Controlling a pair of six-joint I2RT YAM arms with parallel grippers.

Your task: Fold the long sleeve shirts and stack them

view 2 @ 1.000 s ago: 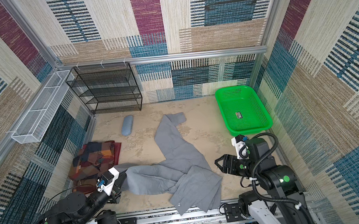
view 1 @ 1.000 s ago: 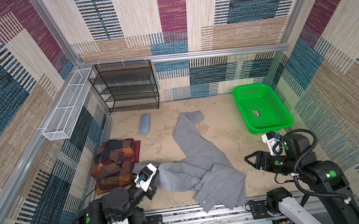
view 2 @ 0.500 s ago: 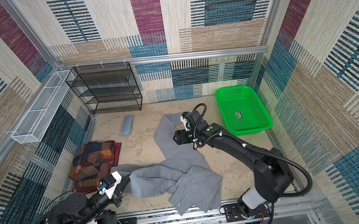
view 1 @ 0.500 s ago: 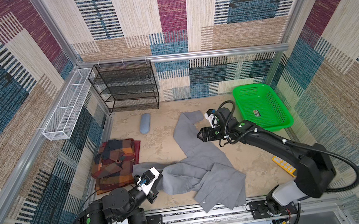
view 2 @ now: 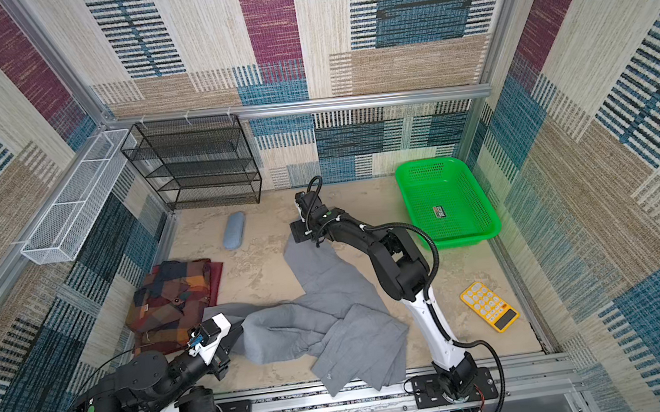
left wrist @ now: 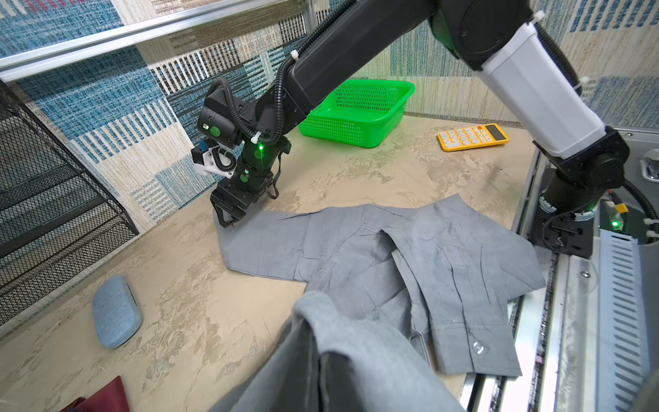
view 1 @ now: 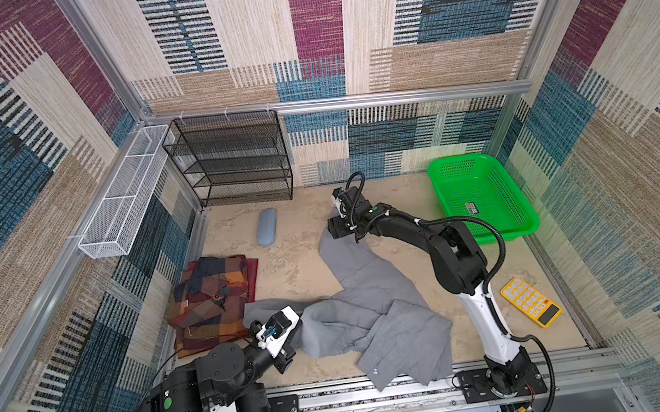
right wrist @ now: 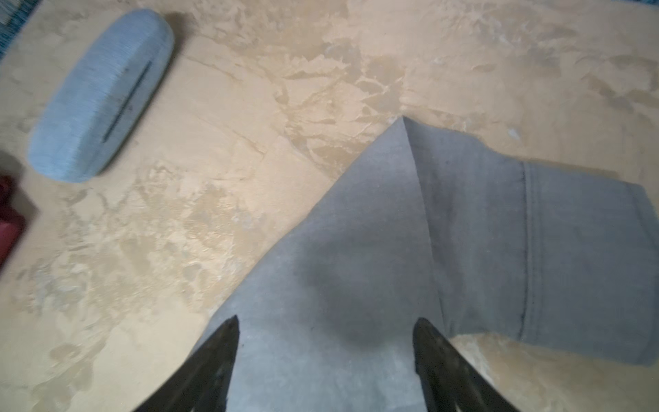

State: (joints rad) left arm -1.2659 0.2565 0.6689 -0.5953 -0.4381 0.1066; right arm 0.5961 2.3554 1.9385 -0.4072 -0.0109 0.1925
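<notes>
The grey long sleeve shirt [view 1: 377,315] [view 2: 330,303] lies crumpled across the middle of the table, one sleeve reaching toward the far wall. My left gripper [view 1: 293,334] [view 2: 234,336] is shut on a bunched part of it at the front left; cloth [left wrist: 338,356] drapes over the jaws and hides them. My right gripper [view 1: 337,231] [view 2: 301,235] [left wrist: 228,218] [right wrist: 326,324] hovers open just over the far sleeve [right wrist: 356,232], fingers spread with cloth below them. The plaid long sleeve shirt [view 1: 212,298] [view 2: 171,299] lies folded at the left.
A blue-grey case [view 1: 267,232] [right wrist: 100,96] lies left of the far sleeve. A green basket [view 1: 503,235] [view 2: 463,239] stands at the back right, a yellow calculator [view 1: 531,306] [left wrist: 472,137] at the front right. A black wire rack [view 1: 231,159] and a white wire basket [view 1: 122,195] line the back left.
My right arm has swung from the front right across to the grey shirt's far sleeve, uncovering the calculator. The left gripper has stayed shut on the shirt, barely shifting.
</notes>
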